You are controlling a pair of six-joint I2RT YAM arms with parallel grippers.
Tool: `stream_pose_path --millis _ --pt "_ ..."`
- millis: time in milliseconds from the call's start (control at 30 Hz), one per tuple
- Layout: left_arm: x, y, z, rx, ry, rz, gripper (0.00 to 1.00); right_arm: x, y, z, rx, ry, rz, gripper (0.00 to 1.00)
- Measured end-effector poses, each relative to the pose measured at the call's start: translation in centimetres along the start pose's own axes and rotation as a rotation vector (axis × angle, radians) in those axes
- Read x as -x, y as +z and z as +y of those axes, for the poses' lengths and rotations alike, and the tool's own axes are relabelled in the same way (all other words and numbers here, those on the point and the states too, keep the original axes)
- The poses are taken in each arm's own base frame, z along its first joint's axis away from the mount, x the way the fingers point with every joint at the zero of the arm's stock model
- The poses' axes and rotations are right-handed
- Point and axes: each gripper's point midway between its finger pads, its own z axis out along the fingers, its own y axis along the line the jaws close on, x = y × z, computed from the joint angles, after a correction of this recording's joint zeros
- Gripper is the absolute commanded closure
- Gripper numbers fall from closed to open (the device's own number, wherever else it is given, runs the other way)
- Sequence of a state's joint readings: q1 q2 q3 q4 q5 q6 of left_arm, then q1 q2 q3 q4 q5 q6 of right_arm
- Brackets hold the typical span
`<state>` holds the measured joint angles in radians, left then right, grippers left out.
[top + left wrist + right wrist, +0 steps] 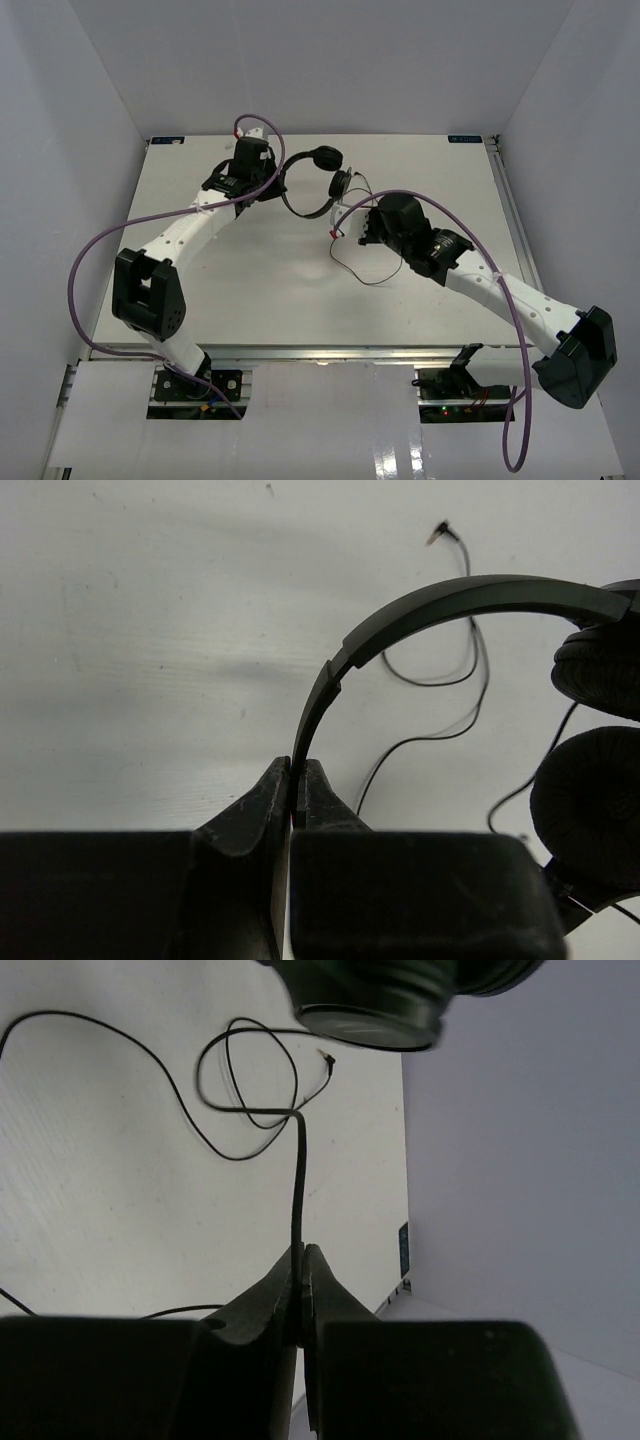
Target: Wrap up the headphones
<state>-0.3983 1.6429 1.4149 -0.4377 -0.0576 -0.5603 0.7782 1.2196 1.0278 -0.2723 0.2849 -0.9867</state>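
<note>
Headphones [325,158] hang above the far middle of the white tabletop [240,290], their headband clamped tight in the left claw [298,770]. The right claw [301,1252] is pinched shut on their thin cable [298,1180], whose slack loops over the surface. Purple robot cables [71,290] arch beside both arms. White walls [60,150] hem three sides, and the widest stretch of tabletop lies toward the bases.

Headphones [450,598] — matt black plastic; earcups [590,820] soft, fuzzy.
</note>
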Motion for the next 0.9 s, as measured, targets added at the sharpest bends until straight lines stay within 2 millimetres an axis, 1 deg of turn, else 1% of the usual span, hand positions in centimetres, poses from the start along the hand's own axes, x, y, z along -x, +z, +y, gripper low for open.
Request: stream_pose_path --millis 100,200,267,367,433,500,567,733,900 --pt "-1.9 1.1 0.5 0.018 0.067 0.051 1.00 0.4 -0.4 -0.7 0.023 -0.058 0.013 0.92" --pt "-3.2 1.3 0.6 0.009 0.120 0.081 1.00 1.9 -0.6 -1.8 0.022 -0.086 -0.024 0.92" --pt "-4.0 1.5 0.5 -0.005 0.148 0.096 1.00 2.9 -0.7 -2.1 0.031 -0.098 -0.059 0.92" --pt "-5.9 1.7 0.6 -0.027 0.178 0.138 1.00 4.2 -0.5 -1.4 0.090 -0.102 -0.116 0.92" --pt "-7.2 1.7 0.6 -0.046 0.193 0.173 1.00 4.7 -0.4 -1.0 0.116 -0.101 -0.142 0.92" --pt "-8.2 1.6 0.3 -0.069 0.207 0.199 1.00 5.2 -0.3 -0.8 0.131 -0.098 -0.160 0.92" --pt "-8.6 1.5 -0.1 -0.091 0.218 0.211 1.00 5.8 -0.2 -0.5 0.160 -0.086 -0.185 0.92" --pt "-8.8 1.4 -1.5 -0.155 0.225 0.212 1.00 7.1 -0.5 0.0 0.206 -0.060 -0.245 0.92" --pt "-9.6 1.1 -2.6 -0.224 0.246 0.233 1.00 7.0 0.0 0.5 0.223 -0.047 -0.246 0.92"
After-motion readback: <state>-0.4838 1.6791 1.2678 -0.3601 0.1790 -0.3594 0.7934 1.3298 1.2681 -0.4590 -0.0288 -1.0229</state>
